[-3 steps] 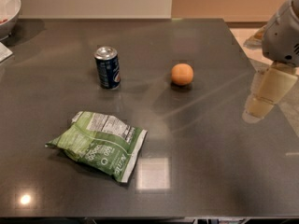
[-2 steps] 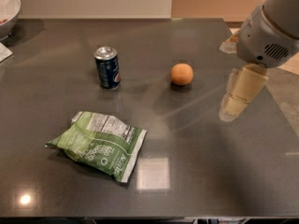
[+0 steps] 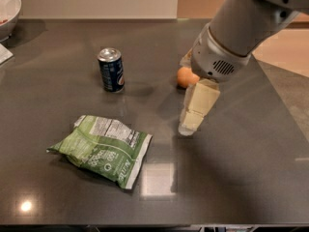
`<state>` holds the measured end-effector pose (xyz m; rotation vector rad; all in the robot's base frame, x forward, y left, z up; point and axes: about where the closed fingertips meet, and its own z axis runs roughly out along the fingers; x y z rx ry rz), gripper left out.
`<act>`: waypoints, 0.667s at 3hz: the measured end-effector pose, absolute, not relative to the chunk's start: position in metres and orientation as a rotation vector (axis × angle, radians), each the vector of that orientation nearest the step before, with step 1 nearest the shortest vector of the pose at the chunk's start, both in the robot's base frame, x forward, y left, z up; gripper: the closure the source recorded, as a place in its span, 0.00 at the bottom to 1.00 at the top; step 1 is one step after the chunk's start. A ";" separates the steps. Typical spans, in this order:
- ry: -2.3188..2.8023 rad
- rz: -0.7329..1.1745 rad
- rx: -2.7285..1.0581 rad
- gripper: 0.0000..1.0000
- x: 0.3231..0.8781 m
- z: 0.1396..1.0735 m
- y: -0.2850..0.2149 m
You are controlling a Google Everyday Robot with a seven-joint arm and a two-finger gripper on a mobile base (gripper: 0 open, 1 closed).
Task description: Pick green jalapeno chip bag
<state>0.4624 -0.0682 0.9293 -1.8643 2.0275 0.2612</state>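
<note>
"Five things on the dark table (image 3: 251, 168), then. Which one are we after?"

"The green jalapeno chip bag (image 3: 101, 150). It lies flat in the near left part of the tabletop, label panel up. The blue soda can (image 3: 111, 70) stands at about 12 o'clock from it, well apart."

"And the gripper (image 3: 189, 125)?"

"It hangs low over the middle of the table, pointing down, just in front of the orange fruit (image 3: 185, 77), which the wrist partly hides. The gripper is open. It holds nothing."

"So which way to the bag?"

"From the gripper the bag sits at roughly 9 o'clock, a touch toward 8. They are apart, with bare tabletop between them. This is the only arm, so there is no choice of reach."

"How does the bag lie?"

"Its long axis runs from about 10 o'clock to 4 o'clock. The nearest part to the gripper is the 4 o'clock end, the right-hand short edge."

"Your judgement?"

"This looks like the approach, with no grasp begun. I would carry the gripper across toward 9 o'clock and close across the short width. The puffy, crinkly film could slip or crumple."
</note>
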 end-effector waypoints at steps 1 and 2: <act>1.965 0.300 -1.960 0.00 0.455 0.913 -0.021; 1.906 0.328 -2.064 0.00 0.447 0.895 0.023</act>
